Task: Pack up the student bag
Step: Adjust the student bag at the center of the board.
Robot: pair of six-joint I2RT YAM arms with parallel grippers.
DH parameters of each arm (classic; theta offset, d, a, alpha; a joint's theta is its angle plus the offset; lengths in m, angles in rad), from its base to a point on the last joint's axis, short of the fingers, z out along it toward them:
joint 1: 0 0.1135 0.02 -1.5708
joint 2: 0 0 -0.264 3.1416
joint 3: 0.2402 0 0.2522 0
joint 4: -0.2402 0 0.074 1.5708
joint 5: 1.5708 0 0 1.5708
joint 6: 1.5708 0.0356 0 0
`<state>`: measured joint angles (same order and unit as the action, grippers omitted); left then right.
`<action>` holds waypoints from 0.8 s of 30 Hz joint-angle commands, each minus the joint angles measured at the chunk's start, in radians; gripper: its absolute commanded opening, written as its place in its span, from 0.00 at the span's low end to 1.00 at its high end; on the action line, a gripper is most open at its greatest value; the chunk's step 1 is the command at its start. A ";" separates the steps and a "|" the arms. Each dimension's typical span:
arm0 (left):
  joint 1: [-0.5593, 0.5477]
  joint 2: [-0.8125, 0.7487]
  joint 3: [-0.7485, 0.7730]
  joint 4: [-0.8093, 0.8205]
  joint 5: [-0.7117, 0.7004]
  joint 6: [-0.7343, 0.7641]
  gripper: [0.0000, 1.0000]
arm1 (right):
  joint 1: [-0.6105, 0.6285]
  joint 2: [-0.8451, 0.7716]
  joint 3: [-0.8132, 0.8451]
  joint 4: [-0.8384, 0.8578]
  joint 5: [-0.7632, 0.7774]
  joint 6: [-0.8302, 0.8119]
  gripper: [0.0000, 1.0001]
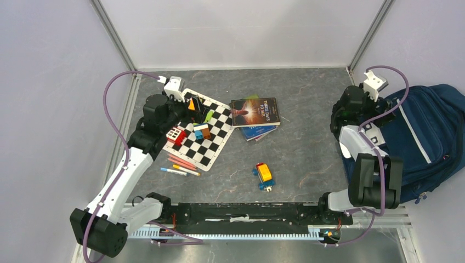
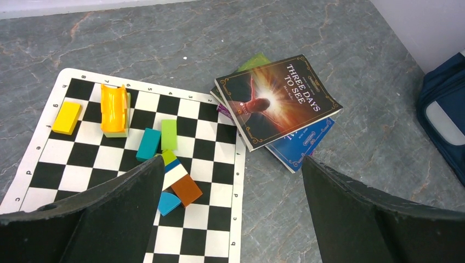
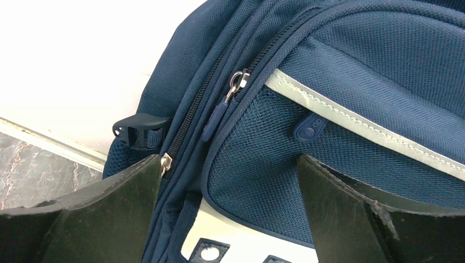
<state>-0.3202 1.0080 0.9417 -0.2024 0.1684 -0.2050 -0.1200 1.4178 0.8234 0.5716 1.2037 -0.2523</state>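
The student bag (image 1: 430,137), navy with a pale grey stripe, lies at the table's right edge. It fills the right wrist view (image 3: 351,82) and shows at the right edge of the left wrist view (image 2: 445,118). My right gripper (image 1: 384,109) (image 3: 230,164) hangs open just over the bag's mesh pocket, near a metal zip pull (image 3: 237,82), and holds nothing. My left gripper (image 1: 189,104) (image 2: 232,164) is open and empty above the back part of a chessboard mat (image 2: 219,164).
A stack of books (image 1: 255,114) (image 2: 277,98) lies mid-table, the top one dark-covered. Coloured blocks (image 2: 164,137) sit on the chessboard mat (image 1: 211,145). Pens (image 1: 181,164) lie by the mat's near corner. A toy car (image 1: 264,176) sits near the front. Walls enclose the table.
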 commanded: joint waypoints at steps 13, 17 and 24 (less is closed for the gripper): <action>-0.002 -0.050 -0.006 0.033 0.009 0.017 1.00 | -0.007 -0.047 -0.028 0.281 0.085 -0.152 0.01; -0.003 -0.059 -0.013 0.046 0.037 0.003 1.00 | 0.003 -0.145 -0.046 0.118 -0.049 -0.035 0.00; -0.041 -0.054 -0.018 0.057 0.070 -0.009 1.00 | 0.101 -0.266 -0.094 -0.030 -0.191 0.029 0.00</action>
<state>-0.3340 0.9665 0.9257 -0.1982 0.1978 -0.2050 -0.0738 1.2236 0.7425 0.5869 1.1164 -0.2619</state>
